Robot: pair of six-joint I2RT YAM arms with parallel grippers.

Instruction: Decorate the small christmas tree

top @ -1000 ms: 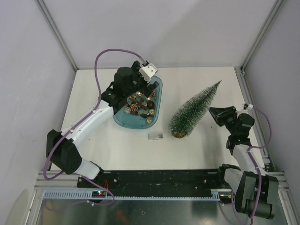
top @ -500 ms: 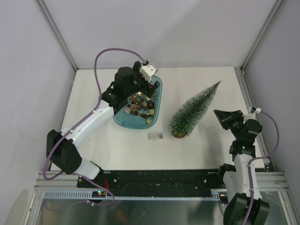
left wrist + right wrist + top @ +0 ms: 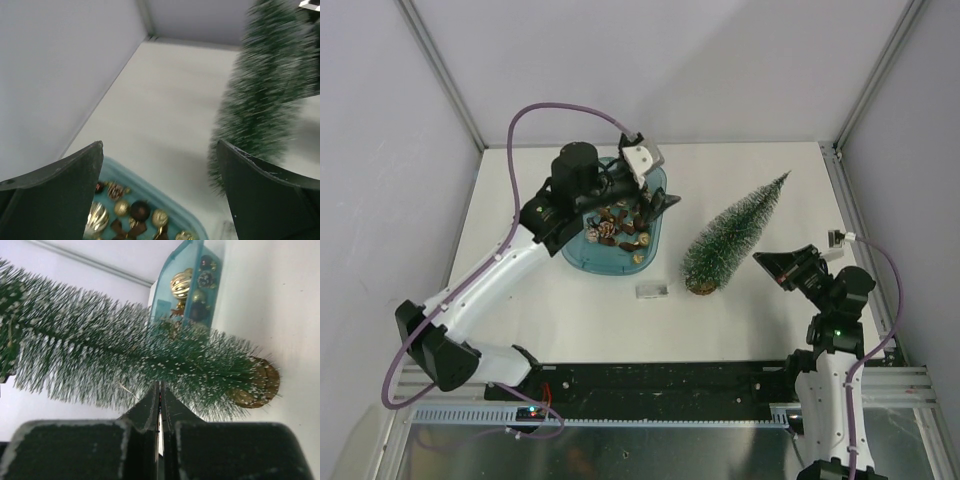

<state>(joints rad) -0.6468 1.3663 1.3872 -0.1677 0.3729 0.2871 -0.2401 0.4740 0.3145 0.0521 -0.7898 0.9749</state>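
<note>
The small christmas tree [image 3: 732,233] stands on the table, its round base [image 3: 698,286] near the front and its tip toward the back right. My left gripper [image 3: 658,206] hovers wide open over the right rim of the teal tray [image 3: 582,256] of gold and brown ornaments [image 3: 620,225]. In the left wrist view the open gripper [image 3: 160,145] frames the tray rim [image 3: 162,202], with the blurred tree [image 3: 265,100] on the right. My right gripper [image 3: 760,260] is shut and empty, its tips [image 3: 160,385] at the fringe of the tree's bristles [image 3: 125,360].
A small clear block [image 3: 652,291] lies on the table between the tray and the tree's base. White walls and metal frame posts enclose the table on three sides. A purple cable loops above the left arm.
My right gripper has shut and its arm has risen a little and moved over, bringing the tips to the tree's side. My left gripper has shifted right across the tray toward the tree.
</note>
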